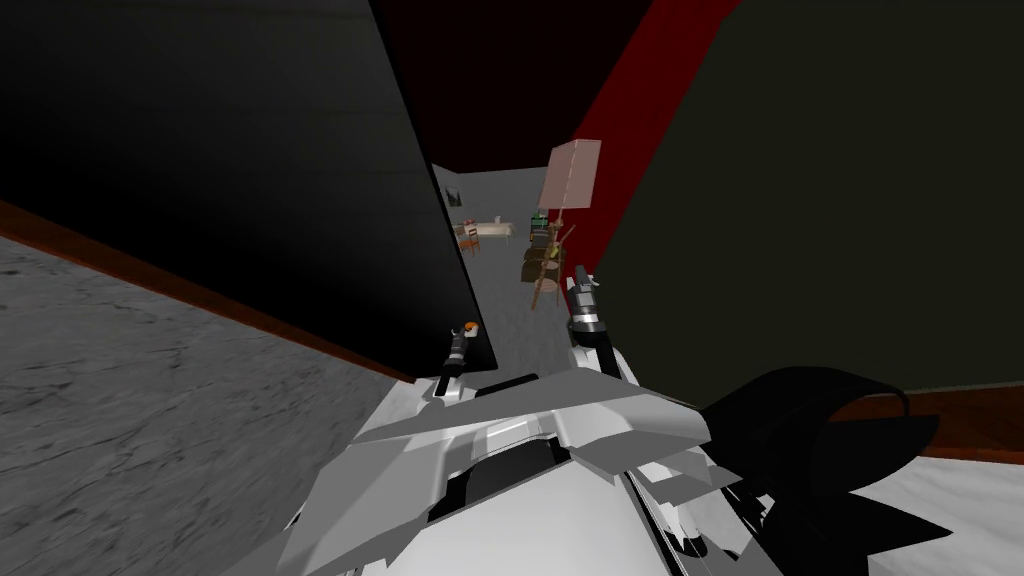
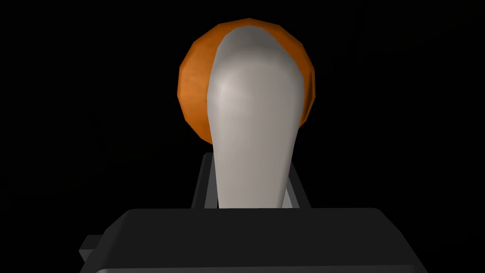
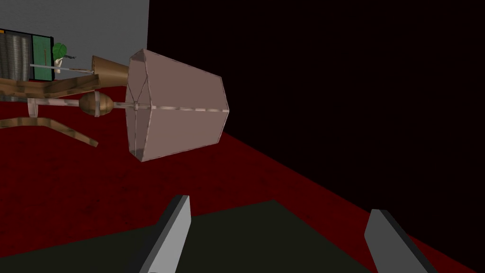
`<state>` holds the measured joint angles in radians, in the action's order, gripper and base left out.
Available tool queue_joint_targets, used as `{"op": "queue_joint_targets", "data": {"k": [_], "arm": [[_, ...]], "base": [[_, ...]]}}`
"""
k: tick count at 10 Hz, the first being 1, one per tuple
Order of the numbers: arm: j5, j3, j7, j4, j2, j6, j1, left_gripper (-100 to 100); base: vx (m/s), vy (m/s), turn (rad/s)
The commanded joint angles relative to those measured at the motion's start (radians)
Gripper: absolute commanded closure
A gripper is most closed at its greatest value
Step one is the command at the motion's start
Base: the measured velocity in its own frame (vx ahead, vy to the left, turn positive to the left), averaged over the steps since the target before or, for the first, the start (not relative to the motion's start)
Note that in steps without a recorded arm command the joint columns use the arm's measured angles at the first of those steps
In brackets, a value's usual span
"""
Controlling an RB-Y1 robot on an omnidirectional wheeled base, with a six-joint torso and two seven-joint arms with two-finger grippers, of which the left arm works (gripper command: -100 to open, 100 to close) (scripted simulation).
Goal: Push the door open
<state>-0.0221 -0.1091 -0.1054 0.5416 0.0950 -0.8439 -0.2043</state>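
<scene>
Your left gripper is at the knob of the dark door.
Its two fingers stand apart, one on each side of the door's pale handle; the round orange knob sits right behind the handle's tip, near the door's free edge on your left; the door stands partly open; through the gap you can see a lamp with a pink shade; far back, a small white pot holds a green plant; your right gripper is by the gap, fingers wide apart, holding nothing.
</scene>
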Motion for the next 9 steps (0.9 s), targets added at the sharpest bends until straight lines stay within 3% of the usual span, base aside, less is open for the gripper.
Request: {"op": "queue_joint_targets", "data": {"k": [1,3,5,6,9], "arm": [[-0.012,0.024,0.01,-0.002,0.009,-0.008,-0.009,100],[-0.027,0.055,0.025,-0.005,0.009,-0.002,-0.01,100],[-0.027,0.055,0.025,-0.005,0.009,-0.002,-0.01,100],[-0.037,0.077,0.036,-0.007,0.009,0.002,-0.011,100],[-0.05,0.103,0.05,-0.009,0.008,0.006,-0.012,100]], "base": [[0.152,-0.119,0.043],[0.177,-0.128,0.062],[0.081,-0.053,0.023],[0.096,-0.066,0.011],[0.134,-0.117,0.07]]}}
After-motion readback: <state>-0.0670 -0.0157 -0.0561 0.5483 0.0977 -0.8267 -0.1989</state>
